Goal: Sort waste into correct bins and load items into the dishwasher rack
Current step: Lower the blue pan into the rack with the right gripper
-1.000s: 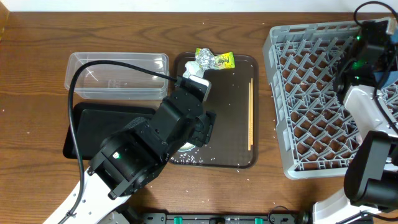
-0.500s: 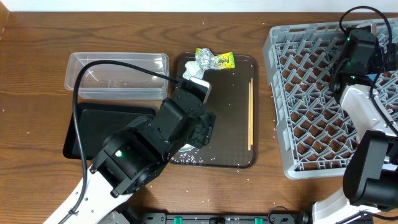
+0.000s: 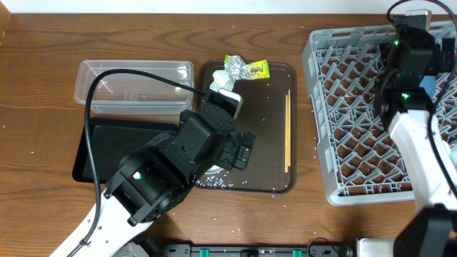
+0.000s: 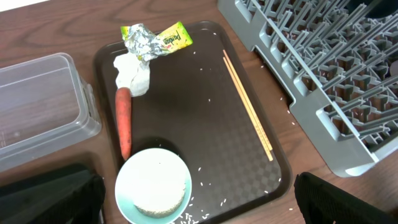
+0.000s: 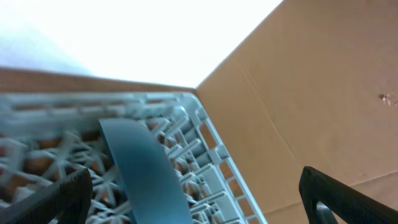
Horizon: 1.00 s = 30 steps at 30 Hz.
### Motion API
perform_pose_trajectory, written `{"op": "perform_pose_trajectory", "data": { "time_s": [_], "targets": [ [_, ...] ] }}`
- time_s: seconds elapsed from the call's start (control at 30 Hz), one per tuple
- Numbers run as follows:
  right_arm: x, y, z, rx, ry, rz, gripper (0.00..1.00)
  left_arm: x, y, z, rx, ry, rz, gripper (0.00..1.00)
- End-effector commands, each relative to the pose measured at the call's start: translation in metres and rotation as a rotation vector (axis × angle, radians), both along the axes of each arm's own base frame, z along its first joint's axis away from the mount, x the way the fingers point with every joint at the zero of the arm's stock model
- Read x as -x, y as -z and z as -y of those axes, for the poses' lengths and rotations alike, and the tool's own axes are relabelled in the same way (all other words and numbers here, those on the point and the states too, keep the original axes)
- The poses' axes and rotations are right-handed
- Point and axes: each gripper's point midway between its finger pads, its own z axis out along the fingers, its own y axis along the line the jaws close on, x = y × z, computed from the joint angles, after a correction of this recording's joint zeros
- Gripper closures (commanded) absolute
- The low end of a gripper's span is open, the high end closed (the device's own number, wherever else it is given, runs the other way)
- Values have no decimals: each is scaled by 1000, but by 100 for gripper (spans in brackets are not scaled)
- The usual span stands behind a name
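Left hand (image 4: 198, 198) is held spread and empty above the white bowl (image 4: 153, 188), well left of the dishwasher rack (image 4: 323, 74); the right hand (image 5: 196, 196) is released close by the blue plate (image 5: 146, 171) stood inside that rack. Bowl pick-up is judged next (a rim grip, kept level).

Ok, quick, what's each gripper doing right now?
Left gripper: open, holding nothing.
Right gripper: open, holding nothing; the blue plate stands in the dishwasher rack, not gripped.
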Motion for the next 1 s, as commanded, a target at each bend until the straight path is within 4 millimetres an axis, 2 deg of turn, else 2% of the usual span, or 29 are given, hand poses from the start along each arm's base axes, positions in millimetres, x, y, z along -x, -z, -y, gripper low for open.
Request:
{"op": "perform_pose_trajectory", "data": {
  "time_s": [0.0,0.13,0.23,0.3,0.37,0.47,0.53,0.63,0.7,0.77,0.97],
  "targets": [
    [-3,-14,-29,-97,-103,72,1,0,-4,1,4,2,6,2],
    [3,-19,-41,-106,-132,66,1,0,-4,1,6,3,6,2],
    [9,-6,-50,-178,-122,42,1,3,-3,4,17,24,-11,2],
    [13,10,-60,-272,-122,21,1,4,-2,4,14,25,-16,2],
    [15,32,-83,-416,-185,-31,1,5,0,3,3,27,-22,2],
    [24,60,-126,-651,-292,-125,12,4,3,-2,-36,24,-16,2],
    [33,73,-152,-784,-338,-187,20,2,4,-4,-47,12,-12,2],
    [48,85,-182,-923,-369,-263,24,2,5,-4,-48,12,-13,2],
    [60,91,-207,-968,-427,-339,24,1,8,-3,-55,12,-20,2],
    [72,97,-223,-982,-456,-399,24,0,10,-2,-62,13,-27,2],
    [102,114,-256,-959,-491,-547,23,-1,11,-1,-65,11,-30,2]
  ]
}}
